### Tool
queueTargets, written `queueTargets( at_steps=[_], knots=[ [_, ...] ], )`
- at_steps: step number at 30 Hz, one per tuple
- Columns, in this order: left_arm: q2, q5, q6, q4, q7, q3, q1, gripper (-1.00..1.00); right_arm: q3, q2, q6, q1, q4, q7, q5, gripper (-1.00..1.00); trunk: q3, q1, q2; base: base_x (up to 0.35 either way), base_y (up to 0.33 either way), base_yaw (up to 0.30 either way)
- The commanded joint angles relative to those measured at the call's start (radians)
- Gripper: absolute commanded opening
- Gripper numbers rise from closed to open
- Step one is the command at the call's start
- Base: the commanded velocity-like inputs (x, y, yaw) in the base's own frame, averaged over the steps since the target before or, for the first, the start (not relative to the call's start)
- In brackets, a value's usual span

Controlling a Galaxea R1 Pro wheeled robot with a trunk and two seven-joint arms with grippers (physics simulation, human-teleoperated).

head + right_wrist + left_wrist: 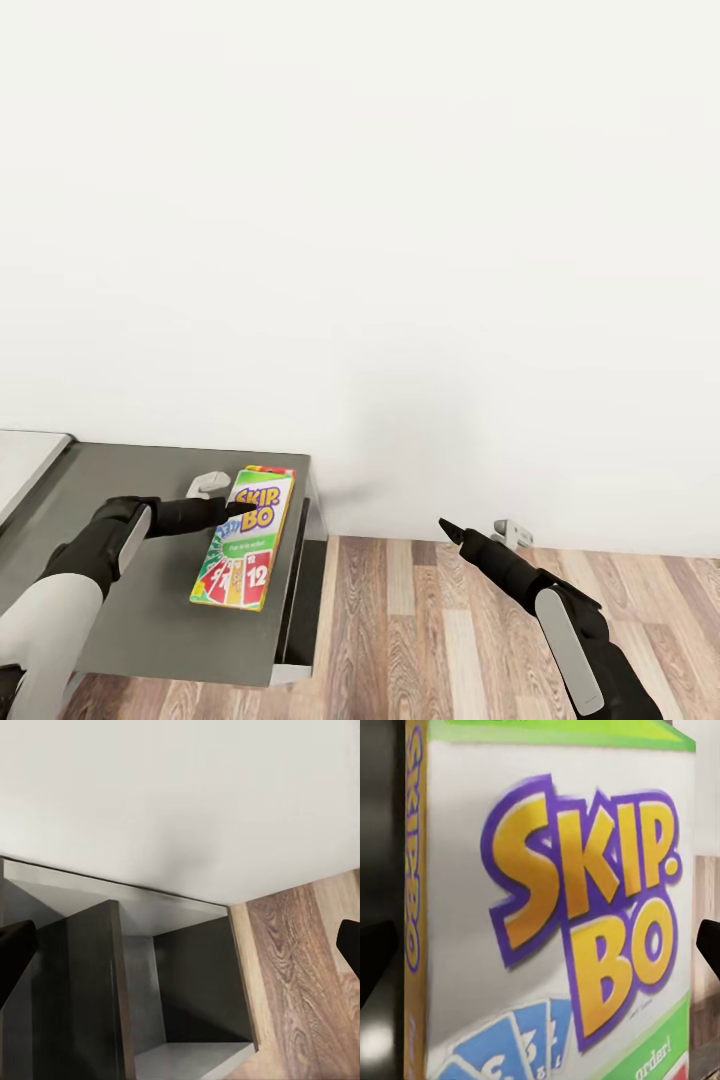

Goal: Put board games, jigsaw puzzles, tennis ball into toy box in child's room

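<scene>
1. Over on the far left, a strip of the pale grey-white desk top (25, 465) joins the lower dark grey table section (150, 590), which stands against a plain white wall (400, 200).
2. Next, the left gripper (238, 509) reaches across that dark surface from the left, its black fingertips over the upper part of the flat green-white-red Skip-Bo game box (246, 538).
3. Up close in the left wrist view, the Skip-Bo cover (562, 915) sits between two dark fingertips (375, 960) spread wide at either edge, so the jaws look released and clamp nothing.
4. That box lies flat near the right edge of the dark section, its long side running from near to far.
5. Further right, the right gripper (447, 527) hangs over the wood-plank floor (430, 640), well apart from the table.
6. Its fingertips (15, 945) stand far apart in the right wrist view, open and empty.
</scene>
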State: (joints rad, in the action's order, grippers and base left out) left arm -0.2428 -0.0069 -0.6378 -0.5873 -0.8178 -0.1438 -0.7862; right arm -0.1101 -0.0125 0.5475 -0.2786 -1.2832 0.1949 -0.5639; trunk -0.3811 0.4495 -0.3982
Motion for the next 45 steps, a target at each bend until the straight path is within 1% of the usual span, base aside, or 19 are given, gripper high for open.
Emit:
queueTargets(
  at_steps=[1, 18, 20, 23, 27, 45],
  knots=[
    [0.000, -0.001, -0.008, 0.000, -0.004, -0.003, -0.001, 1.00, -0.002, 0.000, 0.006, -0.001, -0.001, 0.003, -0.002, 1.00, -0.002, 0.001, -0.002, 0.000, -0.017, 0.000],
    [0.000, -0.001, -0.006, 0.018, -0.008, -0.002, -0.001, 1.00, -0.002, 0.000, 0.006, -0.001, -0.001, 0.003, -0.002, 1.00, -0.002, 0.001, -0.002, 0.000, -0.002, 0.000],
    [0.000, -0.001, -0.005, 0.018, -0.018, -0.002, -0.001, 1.00, -0.002, 0.000, 0.006, -0.001, -0.001, 0.003, -0.002, 1.00, -0.002, 0.001, -0.002, 0.000, 0.000, 0.000],
    [0.000, -0.003, -0.003, 0.018, -0.055, -0.002, -0.001, 1.00, -0.002, 0.000, 0.006, -0.001, -0.001, 0.003, -0.002, 1.00, -0.002, 0.001, -0.002, 0.000, 0.000, 0.000],
    [0.000, -0.006, -0.001, 0.018, -0.075, -0.001, -0.001, 1.00, -0.002, 0.000, 0.006, -0.001, -0.001, 0.002, -0.002, 1.00, -0.002, 0.001, -0.002, 0.000, 0.000, 0.000],
    [-0.001, -0.007, 0.000, 0.018, -0.085, 0.000, -0.001, 1.00, -0.002, 0.000, 0.006, -0.002, 0.011, 0.000, -0.002, 1.00, -0.002, 0.001, -0.002, 0.000, 0.000, 0.000]
  ],
)
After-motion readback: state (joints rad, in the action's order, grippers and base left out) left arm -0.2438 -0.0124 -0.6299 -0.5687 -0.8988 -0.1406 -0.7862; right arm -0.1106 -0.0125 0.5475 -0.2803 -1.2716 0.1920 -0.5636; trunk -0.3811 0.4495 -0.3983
